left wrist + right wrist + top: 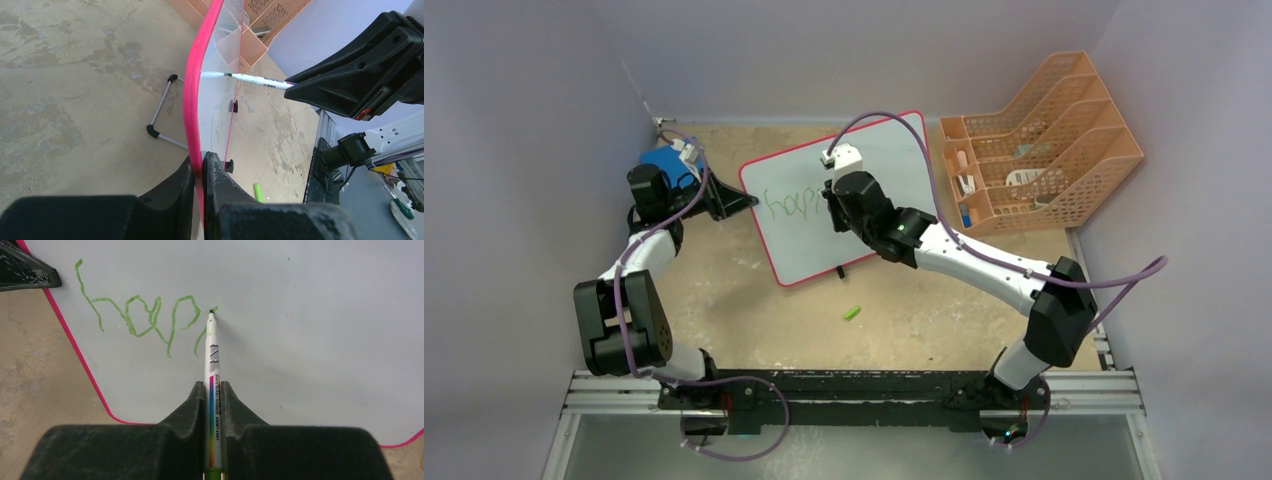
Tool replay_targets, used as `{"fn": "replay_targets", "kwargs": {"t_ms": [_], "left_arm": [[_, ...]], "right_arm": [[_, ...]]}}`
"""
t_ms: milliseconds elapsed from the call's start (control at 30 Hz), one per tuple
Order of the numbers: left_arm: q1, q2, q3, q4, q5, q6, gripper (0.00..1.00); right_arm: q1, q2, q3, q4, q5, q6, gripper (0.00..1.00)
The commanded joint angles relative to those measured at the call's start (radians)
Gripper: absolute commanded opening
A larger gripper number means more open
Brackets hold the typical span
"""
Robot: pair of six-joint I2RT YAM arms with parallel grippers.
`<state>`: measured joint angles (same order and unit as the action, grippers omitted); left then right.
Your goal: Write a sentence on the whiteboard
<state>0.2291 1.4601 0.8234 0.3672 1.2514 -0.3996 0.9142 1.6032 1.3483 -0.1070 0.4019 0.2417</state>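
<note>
The whiteboard with its red rim lies tilted at mid-table. My left gripper is shut on the board's left rim, one finger on each face. My right gripper is over the board, shut on a white marker. The marker's tip touches the white surface at the start of a new stroke. The sentence in green reads "hap" plus part of another letter, also visible as green letters in the top view.
A green marker cap lies on the table near the board's front corner. An orange file rack stands at the back right. A blue pad sits behind the left arm. The board's wire foot rests on the table.
</note>
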Motion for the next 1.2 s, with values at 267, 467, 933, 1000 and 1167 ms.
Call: {"fn": "replay_targets", "kwargs": {"t_ms": [267, 467, 933, 1000, 1167], "left_arm": [[-0.019, -0.022, 0.020, -0.008, 0.006, 0.045, 0.00], [-0.019, -0.021, 0.020, -0.008, 0.005, 0.047, 0.00], [-0.019, -0.021, 0.021, -0.008, 0.006, 0.045, 0.00], [-0.019, -0.021, 0.021, -0.008, 0.005, 0.045, 0.00], [-0.019, -0.021, 0.020, -0.008, 0.006, 0.045, 0.00]], "right_arm": [[-0.026, -0.024, 0.033, 0.029, 0.051, -0.008, 0.00], [-0.029, -0.030, 0.030, 0.023, 0.056, -0.005, 0.00], [-0.033, -0.051, 0.003, 0.001, 0.061, 0.012, 0.00], [-0.032, -0.054, -0.001, -0.003, 0.055, 0.014, 0.00], [-0.032, -0.060, -0.011, -0.010, 0.040, 0.024, 0.00]]}}
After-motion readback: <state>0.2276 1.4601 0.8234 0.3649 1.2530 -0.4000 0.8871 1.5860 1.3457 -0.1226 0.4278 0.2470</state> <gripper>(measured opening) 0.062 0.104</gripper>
